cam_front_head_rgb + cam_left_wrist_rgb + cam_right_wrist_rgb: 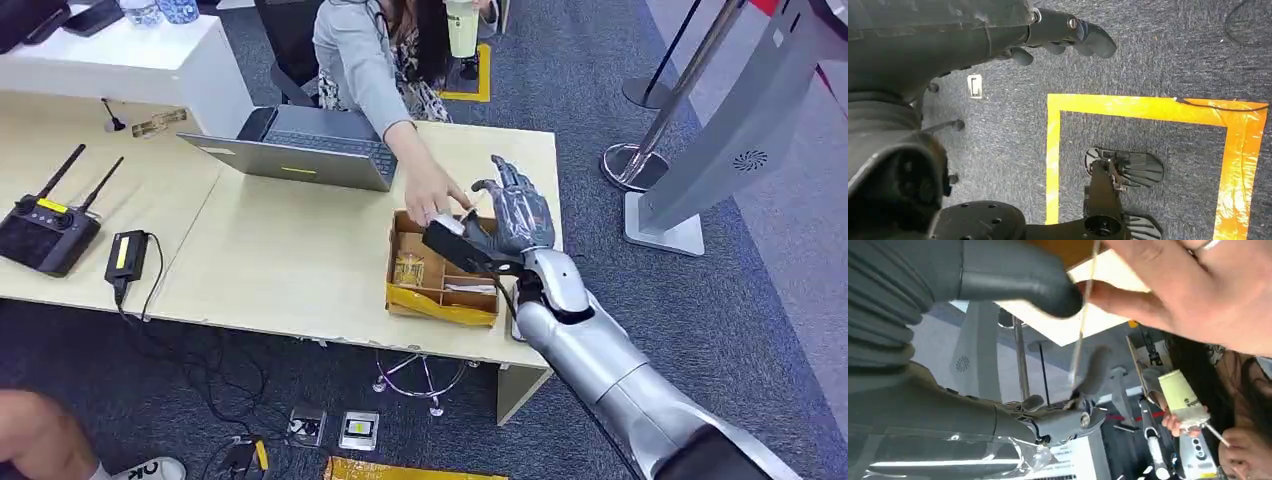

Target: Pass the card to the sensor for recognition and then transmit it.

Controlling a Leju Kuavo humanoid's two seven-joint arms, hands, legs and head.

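White card (1081, 325) between right hand (517, 218) and person's hand (432, 196)

The card (1082, 320) is turned side-on, so from my wrist it's just a thin blurry edge. The person's hand (1193, 290) is cut off by the frame there. Can't tell what's lying in the cardboard box (440, 300), too small.
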